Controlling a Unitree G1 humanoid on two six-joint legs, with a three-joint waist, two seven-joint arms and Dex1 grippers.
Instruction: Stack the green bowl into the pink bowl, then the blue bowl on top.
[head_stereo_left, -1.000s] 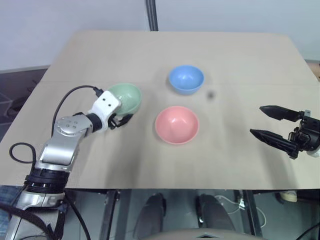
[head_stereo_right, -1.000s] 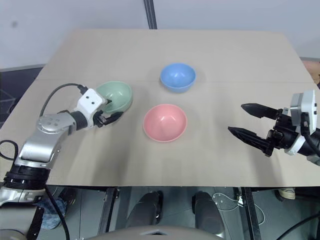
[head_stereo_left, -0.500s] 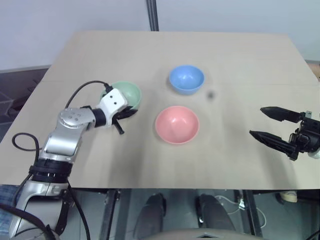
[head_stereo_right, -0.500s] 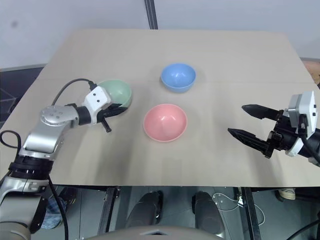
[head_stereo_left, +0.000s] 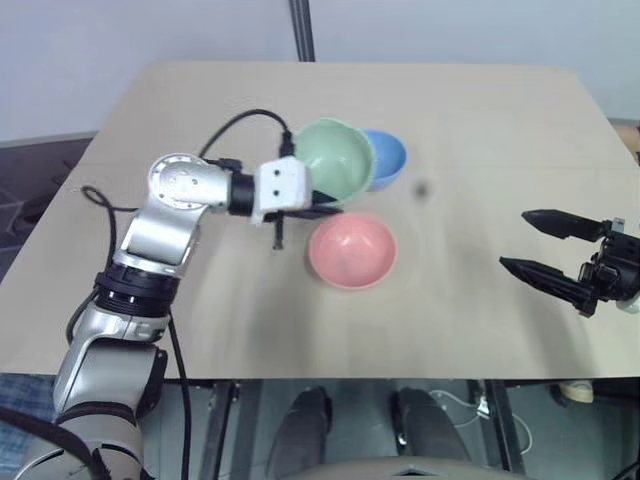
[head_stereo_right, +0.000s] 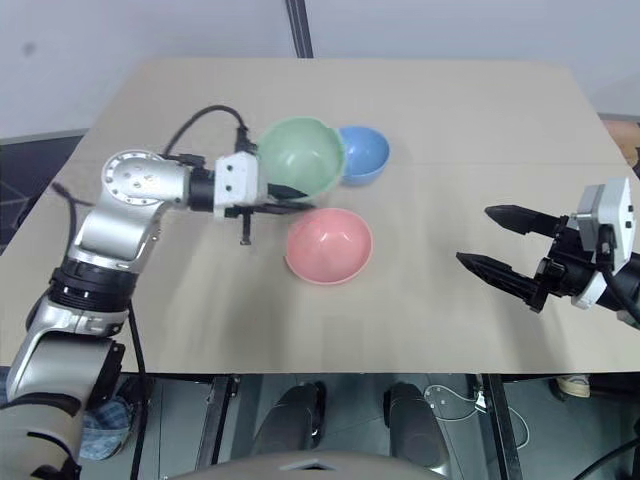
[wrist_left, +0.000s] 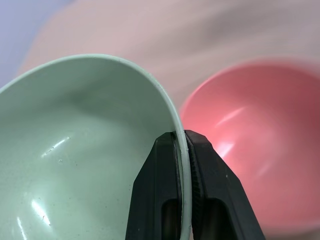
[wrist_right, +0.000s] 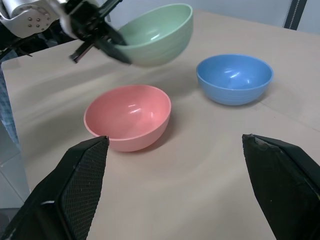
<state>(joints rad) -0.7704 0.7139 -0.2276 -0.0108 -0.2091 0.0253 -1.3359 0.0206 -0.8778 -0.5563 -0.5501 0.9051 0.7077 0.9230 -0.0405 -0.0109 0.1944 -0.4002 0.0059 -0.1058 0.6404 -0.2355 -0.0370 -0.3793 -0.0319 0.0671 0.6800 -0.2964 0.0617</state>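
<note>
My left gripper (head_stereo_left: 318, 205) is shut on the rim of the green bowl (head_stereo_left: 336, 160) and holds it in the air, above the table. In the left wrist view its fingers (wrist_left: 160, 200) pinch the green bowl's rim (wrist_left: 176, 125), with the pink bowl (wrist_left: 250, 150) just beyond. The pink bowl (head_stereo_left: 352, 250) sits upright at the table's middle, right beside and below the lifted bowl. The blue bowl (head_stereo_left: 385, 158) stands behind it, partly covered by the green one. My right gripper (head_stereo_left: 540, 245) hovers open at the right, with nothing between its fingers.
The tan table (head_stereo_left: 480, 130) has bare room at the back and on the right. A small dark spot (head_stereo_left: 421, 188) shows just to the right of the blue bowl in the left eye view. A dark post (head_stereo_left: 302, 30) rises behind the far edge.
My left gripper shut on the green bowl's rim, lifted it off the table and carried it right, next to the pink bowl. The right gripper stayed still.
</note>
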